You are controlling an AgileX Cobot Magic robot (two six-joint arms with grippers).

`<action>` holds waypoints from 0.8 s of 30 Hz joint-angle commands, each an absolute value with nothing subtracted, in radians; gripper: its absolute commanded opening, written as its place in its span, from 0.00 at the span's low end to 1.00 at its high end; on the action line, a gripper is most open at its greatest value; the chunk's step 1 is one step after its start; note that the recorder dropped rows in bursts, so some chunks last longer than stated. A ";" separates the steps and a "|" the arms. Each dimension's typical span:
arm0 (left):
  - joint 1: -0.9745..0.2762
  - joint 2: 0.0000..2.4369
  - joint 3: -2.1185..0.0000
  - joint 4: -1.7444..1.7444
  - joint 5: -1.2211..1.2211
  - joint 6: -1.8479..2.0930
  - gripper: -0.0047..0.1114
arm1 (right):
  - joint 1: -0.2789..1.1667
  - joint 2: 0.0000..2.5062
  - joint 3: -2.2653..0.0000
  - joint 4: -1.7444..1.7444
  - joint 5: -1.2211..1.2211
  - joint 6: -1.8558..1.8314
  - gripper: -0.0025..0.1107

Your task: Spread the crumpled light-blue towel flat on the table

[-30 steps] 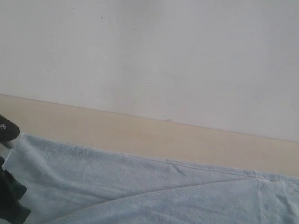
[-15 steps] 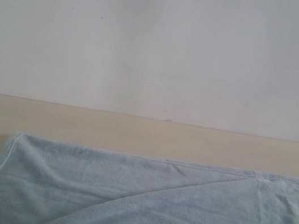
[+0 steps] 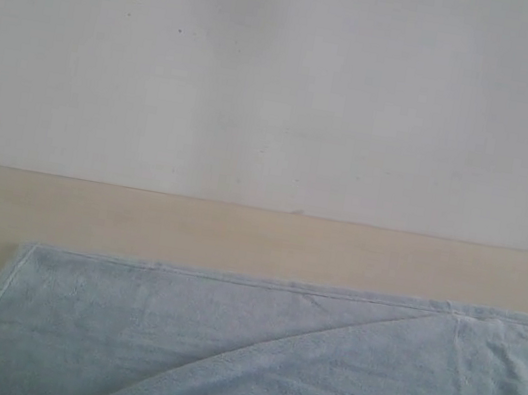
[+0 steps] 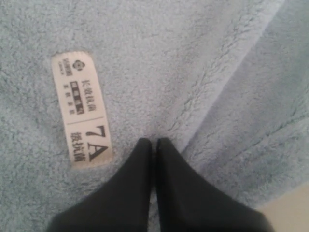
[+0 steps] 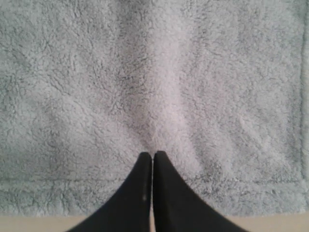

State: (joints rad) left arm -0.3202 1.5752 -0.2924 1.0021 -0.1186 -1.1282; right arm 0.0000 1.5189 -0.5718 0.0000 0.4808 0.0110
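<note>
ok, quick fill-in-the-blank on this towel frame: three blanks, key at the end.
1. The towel spread on the table is light ___.
2. Its white care tag shows in the ___ wrist view.
3. The left gripper and the right gripper are both ___, with no cloth pinched between their fingers.
Missing words: blue; left; shut.
</note>
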 commanded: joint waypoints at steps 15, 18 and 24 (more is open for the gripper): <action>-0.325 1.483 -0.285 1.015 -0.082 -1.159 0.08 | -0.001 1.408 -0.590 -0.048 0.547 0.017 0.02; -0.325 1.434 -0.335 1.015 -0.085 -1.159 0.08 | -0.001 1.408 -0.590 -0.115 0.562 0.042 0.02; -0.325 1.338 -0.403 1.015 -0.081 -1.159 0.08 | -0.001 1.408 -0.590 -0.214 0.541 0.054 0.02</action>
State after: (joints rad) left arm -0.3222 1.3758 -0.3782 1.0118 -0.0886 -1.1597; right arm 0.0000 1.4066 -0.5875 -0.1606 0.5507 0.0495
